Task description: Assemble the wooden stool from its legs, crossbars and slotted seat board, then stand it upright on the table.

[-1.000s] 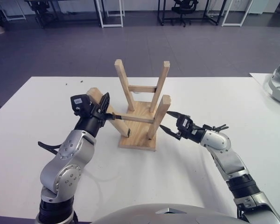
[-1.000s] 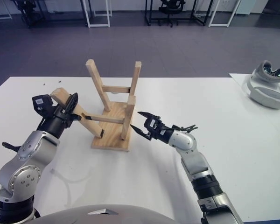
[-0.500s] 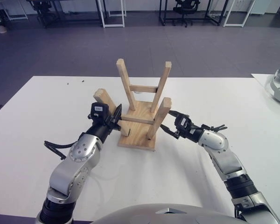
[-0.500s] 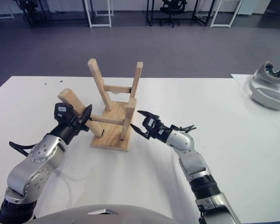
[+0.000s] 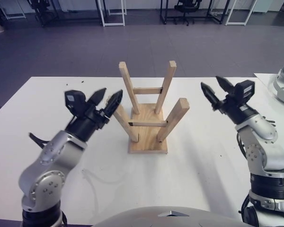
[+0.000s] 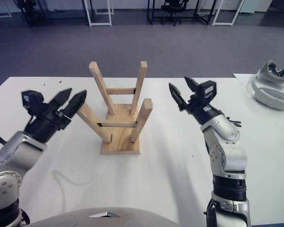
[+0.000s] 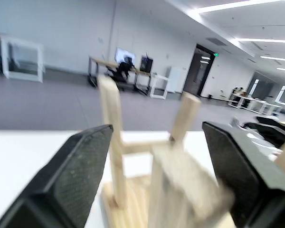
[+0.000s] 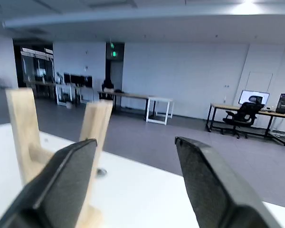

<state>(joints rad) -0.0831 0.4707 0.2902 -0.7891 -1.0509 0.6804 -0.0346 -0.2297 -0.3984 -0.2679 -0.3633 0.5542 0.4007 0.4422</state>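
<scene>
The stool sat upside down near the middle of the white table. Its seat board lay flat on the tabletop and all four legs pointed up. The two far legs leaned slightly apart, with a crossbar running between them. The two near legs splayed out wider, joined lower down by a second crossbar.

Taking the stool as the centre of the clock and twelve as the far side of the table, the left claw hung in the air at about nine o'clock. Its two dark fingers were spread wide and held nothing. Their tips came close to the top end of the near leg on that side, but I could not tell whether one of them touched it. From the left wrist camera, that leg end showed in the gap between the fingers.

The right claw was up at about two o'clock, raised above the table and apart from the stool. It too gaped wide and was empty, its fingers pointing toward the far legs.

A white headset lay well off at three o'clock, on a separate white surface at the edge.
</scene>
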